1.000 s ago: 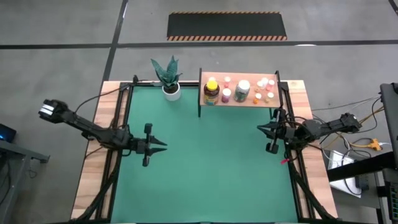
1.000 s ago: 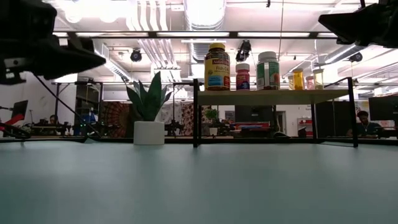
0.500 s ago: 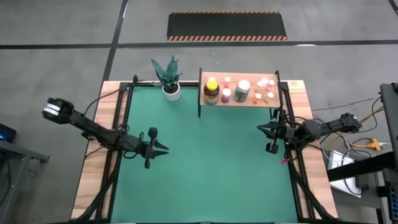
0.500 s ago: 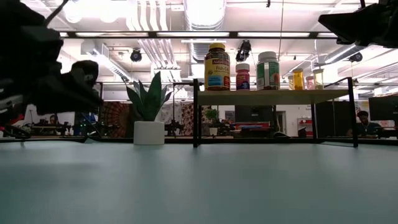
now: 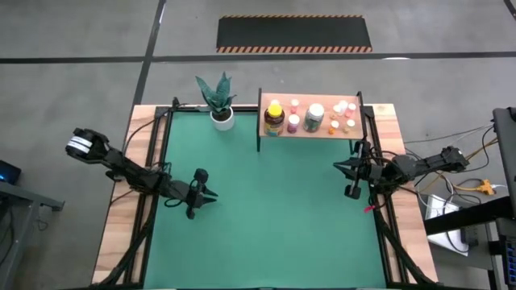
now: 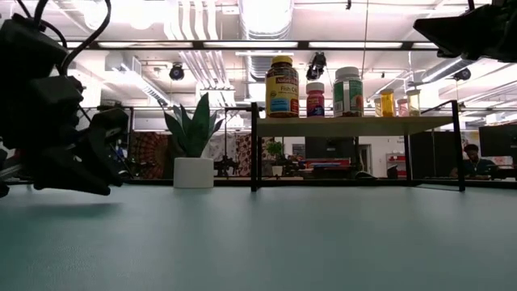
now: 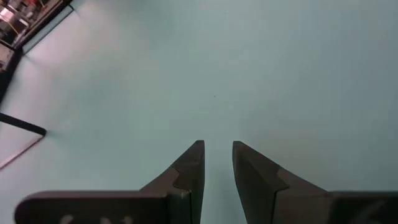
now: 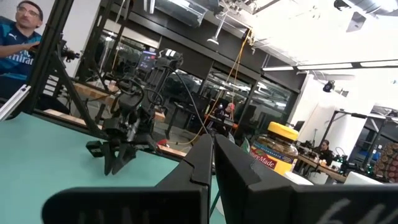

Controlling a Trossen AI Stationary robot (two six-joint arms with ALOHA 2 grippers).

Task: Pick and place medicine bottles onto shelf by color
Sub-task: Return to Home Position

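Observation:
The medicine bottles stand upright on the shelf, a light wooden board on black legs at the table's far edge. The large amber bottle with a yellow cap is at its left end, and small pink, orange and white-capped ones are toward its right. The low view shows the shelf and the amber bottle. My left gripper hangs low over the mat's left half, tipped down, fingers a narrow gap apart, holding nothing. My right gripper is shut and empty, hovering near the table's right edge, in front of the shelf.
A white pot with a green plant stands left of the shelf at the far edge. The green mat lies bare between the arms. Black frame rails run along both table sides. People sit in the room beyond the table.
My left gripper has come down from high above the table to just over the mat. It has tipped its fingers downward and shifted slightly toward the near edge and the right. The right arm and the bottles have kept still.

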